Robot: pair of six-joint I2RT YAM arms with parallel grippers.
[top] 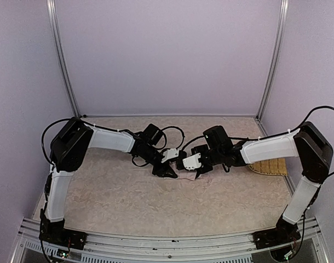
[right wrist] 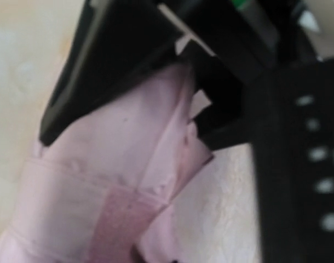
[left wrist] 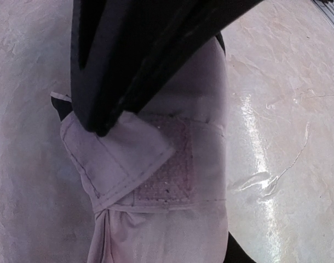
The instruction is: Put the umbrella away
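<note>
The pale pink umbrella [top: 185, 178] lies folded on the table's middle, mostly hidden under both grippers. My left gripper [top: 168, 171] bears down on it from the left. In the left wrist view its black fingers [left wrist: 117, 66] close to a point [left wrist: 104, 127] on the pink strap flap [left wrist: 120, 159], beside a velcro patch [left wrist: 167, 170] on the rolled fabric [left wrist: 172, 224]. My right gripper [top: 197, 172] meets it from the right. In the right wrist view pink fabric [right wrist: 101, 164] sits pinched between its black fingers [right wrist: 96, 76].
A woven straw mat [top: 269, 167] lies at the right, under my right arm's forearm. The beige table [top: 128, 208] is walled by lilac panels. Black cables loop behind both wrists. The left gripper's black body [right wrist: 304, 164] fills the right of the right wrist view.
</note>
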